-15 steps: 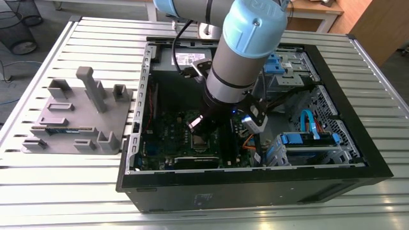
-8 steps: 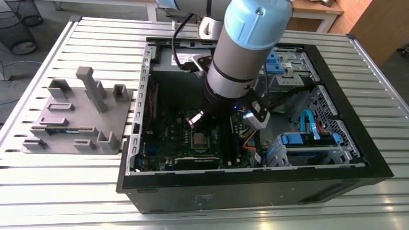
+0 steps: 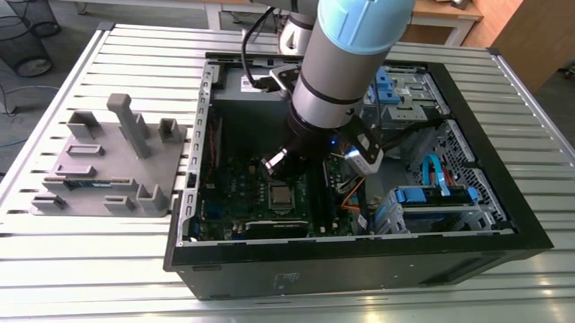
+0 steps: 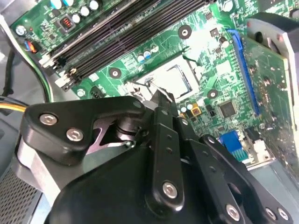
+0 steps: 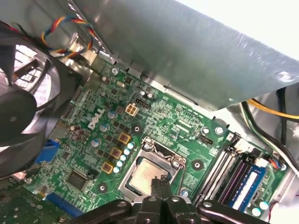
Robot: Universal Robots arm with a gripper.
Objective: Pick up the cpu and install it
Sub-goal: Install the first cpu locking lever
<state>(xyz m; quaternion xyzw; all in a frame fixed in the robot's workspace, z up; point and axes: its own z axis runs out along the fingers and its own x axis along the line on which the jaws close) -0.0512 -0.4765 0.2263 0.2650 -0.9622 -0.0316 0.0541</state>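
Over socket (image 5: 161, 150): fingers (image 5: 158, 190) closed, holding nothing.
Cpu (image 5: 145, 176): lies in socket; check it's flat, press gently, no forcing.

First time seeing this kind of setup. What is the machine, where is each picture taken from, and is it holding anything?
A robot arm reaches into an open computer case lying on a slatted metal table. The exterior view looks on from outside; both wrist views ride on the arm, looking past its end effector at the green motherboard. The cpu lies in its socket, just beyond the end effector, which is shut and holds nothing. On the exterior view's left sits a grey parts tray.
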